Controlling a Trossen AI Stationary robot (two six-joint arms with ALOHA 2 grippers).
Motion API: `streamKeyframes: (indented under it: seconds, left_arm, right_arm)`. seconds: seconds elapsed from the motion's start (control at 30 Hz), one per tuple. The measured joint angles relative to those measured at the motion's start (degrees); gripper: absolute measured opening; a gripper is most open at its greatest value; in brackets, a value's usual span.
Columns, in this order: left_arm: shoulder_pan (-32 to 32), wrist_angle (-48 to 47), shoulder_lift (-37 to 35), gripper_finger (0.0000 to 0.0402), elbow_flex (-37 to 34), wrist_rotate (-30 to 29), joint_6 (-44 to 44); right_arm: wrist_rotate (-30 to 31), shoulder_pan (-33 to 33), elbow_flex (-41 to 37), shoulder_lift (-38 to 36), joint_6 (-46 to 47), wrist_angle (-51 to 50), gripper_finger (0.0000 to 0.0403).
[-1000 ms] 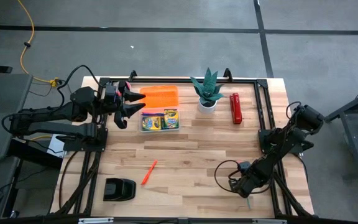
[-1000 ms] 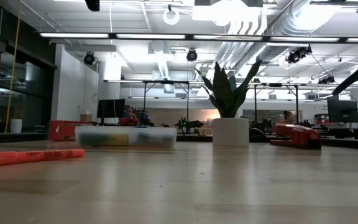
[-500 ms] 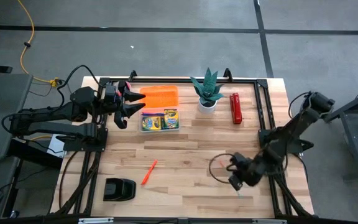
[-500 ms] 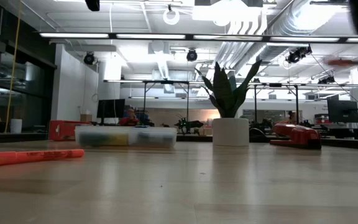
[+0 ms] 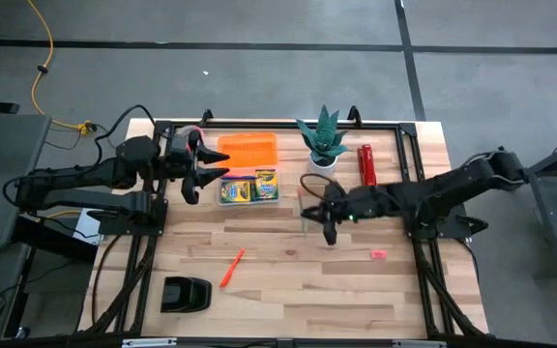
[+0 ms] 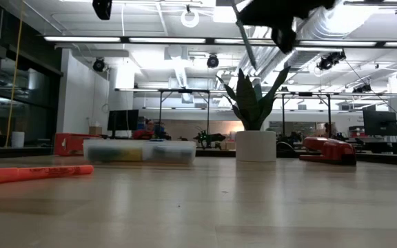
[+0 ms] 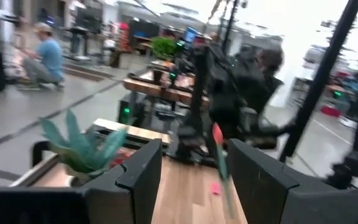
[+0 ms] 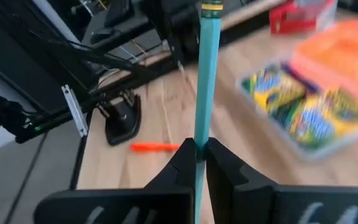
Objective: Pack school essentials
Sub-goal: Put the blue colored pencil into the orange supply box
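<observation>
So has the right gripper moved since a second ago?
Yes. The right gripper, shut on the teal pencil, swung from the near right corner toward the potted plant.

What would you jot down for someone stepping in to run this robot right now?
Right gripper: shut on the thin teal pencil, above mid-table near the clear plastic box.
Left gripper: open, holding nothing, beside that box.
Done: two yellow-and-green crayon boxes lie in the box.
Left: drop the pencil in; thin orange-red marker and tiny pink eraser lie loose on the wooden table.
</observation>
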Motion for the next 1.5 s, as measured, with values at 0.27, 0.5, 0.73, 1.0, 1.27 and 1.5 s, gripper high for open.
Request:
streamKeyframes:
  seconds: [0.27, 0.5, 0.73, 1.0, 1.27, 1.5]
  left_arm:
    - [-1.9, 0.5, 2.5, 0.0172, 0.0, 3.6, -1.5]
    - [-3.9, 0.8, 4.6, 0.0172, 0.0, 3.6, -1.5]
    - [-4.2, 3.8, 4.8, 0.0172, 0.0, 3.5, -1.5]
    - [-4.8, 4.1, 6.7, 0.0172, 0.0, 0.4, -1.5]
    - [-8.1, 12.3, 19.7, 0.0172, 0.0, -1.1, -3.1]
    - [-9.4, 25.3, 29.2, 0.0172, 0.0, -2.3, -5.7]
  right_arm:
    - [-1.1, -3.8, 11.8, 0.0, -16.6, -8.0, 0.0]
    - [-1.1, -4.1, 14.8, -0.1, -19.1, -9.0, 0.0]
    - [-1.2, -4.1, 14.8, -0.1, -18.3, -9.1, 0.0]
    - [-1.1, -4.3, 14.9, 0.6, -17.5, -8.2, 0.0]
    - [-2.2, -6.7, 14.9, 5.7, -17.3, 2.1, 0.0]
    - [-4.1, -8.3, 14.9, 7.3, -15.8, 5.7, 0.0]
